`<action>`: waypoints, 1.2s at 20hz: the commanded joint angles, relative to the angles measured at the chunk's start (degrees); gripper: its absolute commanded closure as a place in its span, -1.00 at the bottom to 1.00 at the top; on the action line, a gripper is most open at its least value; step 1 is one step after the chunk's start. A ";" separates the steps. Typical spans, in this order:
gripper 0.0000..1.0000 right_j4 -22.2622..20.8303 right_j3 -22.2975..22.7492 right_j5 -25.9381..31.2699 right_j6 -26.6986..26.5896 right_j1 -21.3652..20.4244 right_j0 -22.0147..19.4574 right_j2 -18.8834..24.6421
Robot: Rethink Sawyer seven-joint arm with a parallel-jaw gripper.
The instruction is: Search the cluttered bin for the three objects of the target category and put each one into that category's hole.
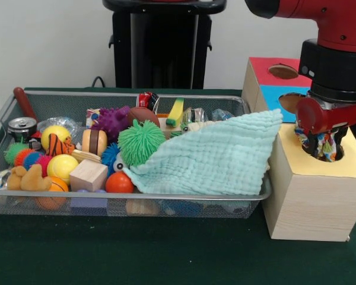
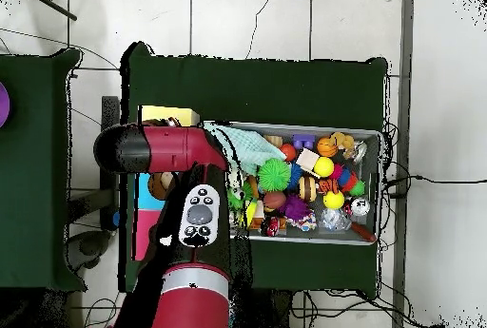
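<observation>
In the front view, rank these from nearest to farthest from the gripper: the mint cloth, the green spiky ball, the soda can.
Measured from the gripper over the yellow-topped box:
1. Mint cloth, draped over the bin's right end beside the box.
2. Green spiky ball, mid-bin, at the cloth's left edge.
3. Soda can, far left end of the bin.

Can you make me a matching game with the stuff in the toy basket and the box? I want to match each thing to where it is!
Things:
1. green spiky ball
2. light green cloth
3. wooden block
4. colourful patterned toy

Places:
A. draped over the basket's right end, touching the wooden box
B. at the hole in the box's yellow top, under the gripper
C. middle of the basket, just left of the cloth
D. near the basket's front rim, beside the orange ball

Pairs: 1-C, 2-A, 3-D, 4-B
</observation>
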 commanded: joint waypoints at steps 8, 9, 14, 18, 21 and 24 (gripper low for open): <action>-1.00 -1.45 4.66 8.70 7.45 -6.28 -0.17 1.94; -1.00 -1.49 4.75 8.85 7.38 -6.52 -0.18 1.88; -1.00 -1.45 4.80 9.43 6.97 -8.00 -0.41 2.03; -1.00 -1.99 5.15 8.43 6.81 -7.46 -0.42 2.15; -1.00 -2.30 4.92 8.63 6.61 -6.72 -0.36 2.07; -1.00 -2.43 4.52 9.12 6.55 -6.22 -0.30 1.98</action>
